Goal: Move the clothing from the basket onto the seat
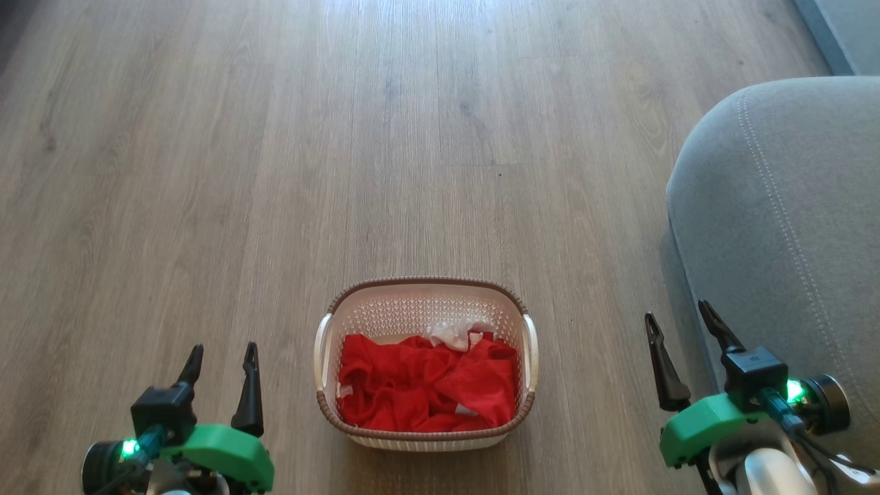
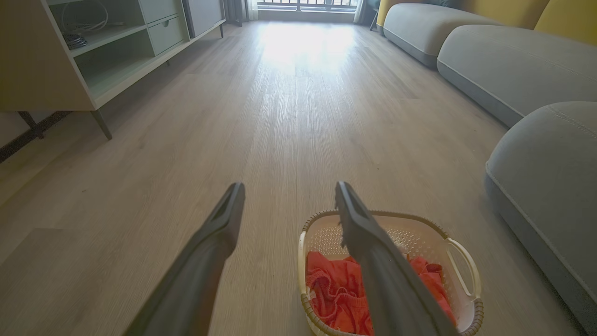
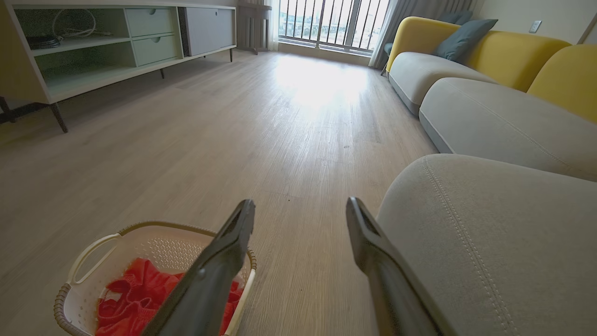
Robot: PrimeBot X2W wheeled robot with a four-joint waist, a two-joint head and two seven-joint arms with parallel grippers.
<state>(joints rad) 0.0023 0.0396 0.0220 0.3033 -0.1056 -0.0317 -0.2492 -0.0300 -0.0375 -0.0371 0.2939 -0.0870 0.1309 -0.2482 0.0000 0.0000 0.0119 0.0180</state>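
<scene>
The clothing (image 1: 419, 388) is lying crumpled in the basket (image 1: 426, 292) on the floor, between the left gripper (image 1: 223, 349) and right gripper (image 1: 677, 313), both gaping wide and holding nothing, the left sitting nearer, the seat (image 1: 790, 206) lying rightward

Basket (image 1: 426, 309): small, rectangular, cream-white perforated plastic, rounded corners, brown woven-look rim, white handle on each side. Upright, between left claw (image 1: 224, 350) and right claw (image 1: 677, 311), nearer left one, apart from both.

Clothing (image 1: 419, 388): bright red fabric, crumpled, white patch at far edge. Heaped inside basket, covering bottom, below rim, clear of both claws.

Seat (image 1: 784, 206): large grey upholstered cushion, rounded edge, pale stitching lines. Just beside right claw on outer side, stretching ahead past fingertips, apart from basket.
</scene>
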